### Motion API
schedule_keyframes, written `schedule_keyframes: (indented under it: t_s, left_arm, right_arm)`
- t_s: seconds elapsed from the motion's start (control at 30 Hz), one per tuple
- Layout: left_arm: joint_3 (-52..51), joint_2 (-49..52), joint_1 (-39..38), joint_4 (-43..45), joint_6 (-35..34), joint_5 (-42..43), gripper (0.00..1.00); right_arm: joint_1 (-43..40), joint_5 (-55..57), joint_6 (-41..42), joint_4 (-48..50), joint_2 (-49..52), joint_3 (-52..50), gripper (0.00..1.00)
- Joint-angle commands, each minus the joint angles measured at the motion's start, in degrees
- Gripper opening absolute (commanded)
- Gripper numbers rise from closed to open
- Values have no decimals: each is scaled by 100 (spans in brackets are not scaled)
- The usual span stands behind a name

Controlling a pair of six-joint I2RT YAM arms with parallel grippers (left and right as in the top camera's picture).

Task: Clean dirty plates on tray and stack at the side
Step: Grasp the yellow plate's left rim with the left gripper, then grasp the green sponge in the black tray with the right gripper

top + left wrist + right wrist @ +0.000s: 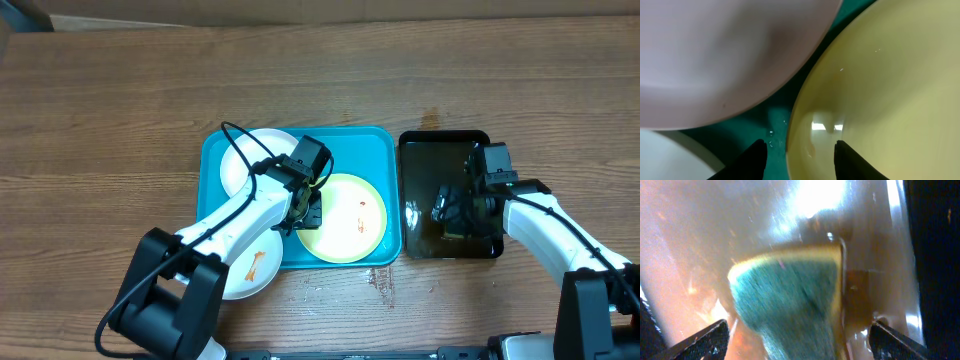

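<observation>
The turquoise tray holds a white plate at its back left and a plate with a green-yellow rim bearing small orange smears. A third white plate with an orange smear lies over the tray's front left edge. My left gripper is open. In the left wrist view its fingers straddle the left rim of the green-yellow plate, with the tray below. My right gripper is open over a green and yellow sponge, one finger on each side.
A smaller black tray with wet brownish liquid stands right of the turquoise tray and holds the sponge. Bare wooden table lies to the left and behind. The white plate sits close to the green-yellow one.
</observation>
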Motion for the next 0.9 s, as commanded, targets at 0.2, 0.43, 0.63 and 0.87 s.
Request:
schedule_keyframes:
  t_s: [0.2,0.43,0.63,0.87]
  left_arm:
    - [-42,313,22,229,131,-101,42]
    - [-39,321,22,317,129,-98,45]
    - [-39,321,22,317,129,-98,46]
    - [-39,321,22,365,131,-98,46]
  right_arm:
    - [-4,295,-42,654,42,-37,36]
    - [-4,439,-146,588,42,-39,82]
    - [-2,437,-146,785,48,-149,74]
    - [-4,492,-146,1102,50,-363,4]
